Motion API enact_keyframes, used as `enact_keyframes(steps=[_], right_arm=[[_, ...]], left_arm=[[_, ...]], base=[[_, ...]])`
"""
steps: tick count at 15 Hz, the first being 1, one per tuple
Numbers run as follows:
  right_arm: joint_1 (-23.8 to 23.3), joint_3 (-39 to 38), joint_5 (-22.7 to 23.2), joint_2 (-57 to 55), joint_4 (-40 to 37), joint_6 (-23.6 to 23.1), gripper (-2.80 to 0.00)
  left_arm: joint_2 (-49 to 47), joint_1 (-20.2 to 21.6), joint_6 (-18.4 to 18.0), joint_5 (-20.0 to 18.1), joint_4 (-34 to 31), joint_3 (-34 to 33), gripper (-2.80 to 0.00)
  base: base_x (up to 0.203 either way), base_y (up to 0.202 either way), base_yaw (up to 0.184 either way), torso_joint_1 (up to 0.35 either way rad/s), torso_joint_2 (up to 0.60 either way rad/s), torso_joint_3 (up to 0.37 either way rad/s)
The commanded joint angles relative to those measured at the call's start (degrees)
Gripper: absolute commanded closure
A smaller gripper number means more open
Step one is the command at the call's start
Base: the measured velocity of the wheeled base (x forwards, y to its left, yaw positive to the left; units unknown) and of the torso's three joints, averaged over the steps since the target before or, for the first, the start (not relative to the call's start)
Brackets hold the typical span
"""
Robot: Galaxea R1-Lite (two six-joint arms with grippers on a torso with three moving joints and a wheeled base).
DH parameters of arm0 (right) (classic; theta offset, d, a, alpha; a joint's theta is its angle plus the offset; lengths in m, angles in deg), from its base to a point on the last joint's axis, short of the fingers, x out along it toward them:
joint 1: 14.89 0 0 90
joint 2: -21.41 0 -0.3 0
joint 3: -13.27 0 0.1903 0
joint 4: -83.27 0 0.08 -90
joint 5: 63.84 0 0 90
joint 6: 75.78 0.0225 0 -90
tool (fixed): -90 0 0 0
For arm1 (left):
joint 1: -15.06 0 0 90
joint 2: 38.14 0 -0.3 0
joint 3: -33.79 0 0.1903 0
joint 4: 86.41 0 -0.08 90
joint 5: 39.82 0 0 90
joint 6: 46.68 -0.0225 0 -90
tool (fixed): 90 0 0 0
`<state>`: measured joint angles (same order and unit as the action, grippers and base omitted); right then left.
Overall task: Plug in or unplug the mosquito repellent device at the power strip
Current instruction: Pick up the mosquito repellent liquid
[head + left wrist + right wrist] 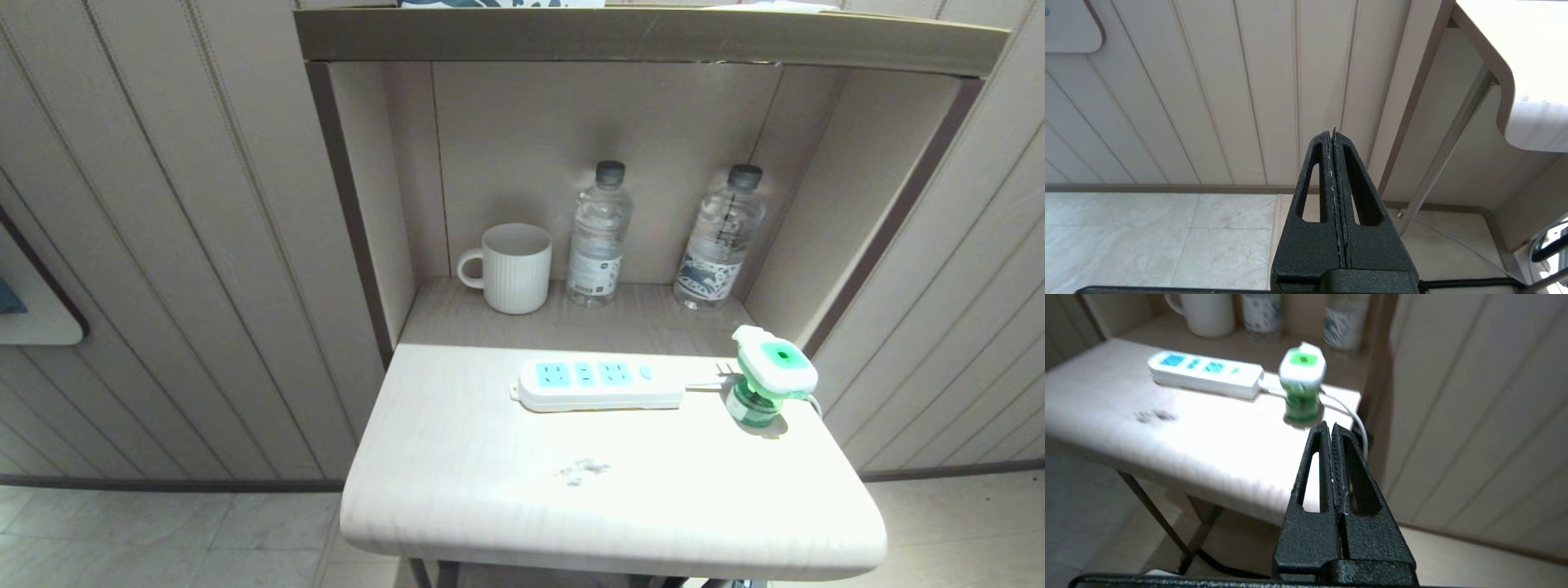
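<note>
— What sort of room is this?

— Panelled walls [180,269] all round, pale beige boards with stitched-looking seams running at a slant. A dark skirting strip runs along their foot.

— And the floor?

— Light marbled tiles [1147,241].

— Any furniture?

— A pale wood-grain table [506,498] on thin metal legs, rounded at its front corners, brightly lit from above. Its back edge meets an open niche [522,163] with a brown-edged top board.
</note>
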<state>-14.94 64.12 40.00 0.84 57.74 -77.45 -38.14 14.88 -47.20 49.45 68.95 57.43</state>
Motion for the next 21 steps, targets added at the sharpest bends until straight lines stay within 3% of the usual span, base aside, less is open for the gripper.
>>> enact_keyframes(steps=[1, 3, 5, 7, 10, 12, 14, 17, 21], right_arm=[[0.05, 6.40, 2.56, -13.81, 2.38, 0.31, 0.00], [1.74, 11.81, 3.64, -21.21, 3.99, 3.55, 0.00], [7.57, 15.58, 2.95, -24.85, 4.72, 7.68, 0.00], [12.27, 16.84, -2.86, -29.00, 6.16, 8.95, 0.00], [23.27, 16.77, -18.16, -34.48, 10.81, 8.90, 0.00], [36.38, 16.08, -35.82, -37.43, 14.00, 8.42, 0.00], [44.28, 12.67, -48.12, -40.14, 23.43, 6.74, 0.00], [45.00, 4.60, -52.11, -43.78, 40.84, 3.13, 0.00], [42.43, -4.57, -54.40, -48.51, 62.28, -3.87, 0.00]], left_arm=[[-0.09, 0.01, -0.01, 0.03, -0.05, 0.00, 0.00], [-0.09, 0.01, -0.01, -0.02, 0.00, 0.00, 0.00], [-0.09, 0.01, -0.01, -0.03, -0.01, 0.00, 0.00], [-0.09, 0.01, -0.01, 0.03, -0.05, 0.00, 0.00], [-0.09, 0.01, -0.01, -0.01, -0.03, 0.00, 0.00], [-0.09, 0.01, -0.01, 0.03, -0.05, 0.00, 0.00], [-0.09, 0.01, -0.01, 0.02, -0.05, 0.00, 0.00], [-0.09, 0.01, -0.01, 0.03, 0.00, 0.00, 0.00], [-0.09, 0.01, -0.01, -0.06, -0.05, 0.00, 0.00]], base=[[0.000, 0.000, 0.000, 0.000, 0.00, 0.000], [0.000, 0.000, 0.000, 0.000, 0.00, 0.000], [0.000, 0.000, 0.000, 0.000, 0.00, 0.000], [0.000, 0.000, 0.000, 0.000, 0.00, 0.000], [0.000, 0.000, 0.000, 0.000, 0.00, 0.000], [0.000, 0.000, 0.000, 0.000, 0.00, 0.000], [0.000, 0.000, 0.000, 0.000, 0.00, 0.000], [0.000, 0.000, 0.000, 0.000, 0.00, 0.000], [0.000, 0.000, 0.000, 0.000, 0.00, 0.000]])
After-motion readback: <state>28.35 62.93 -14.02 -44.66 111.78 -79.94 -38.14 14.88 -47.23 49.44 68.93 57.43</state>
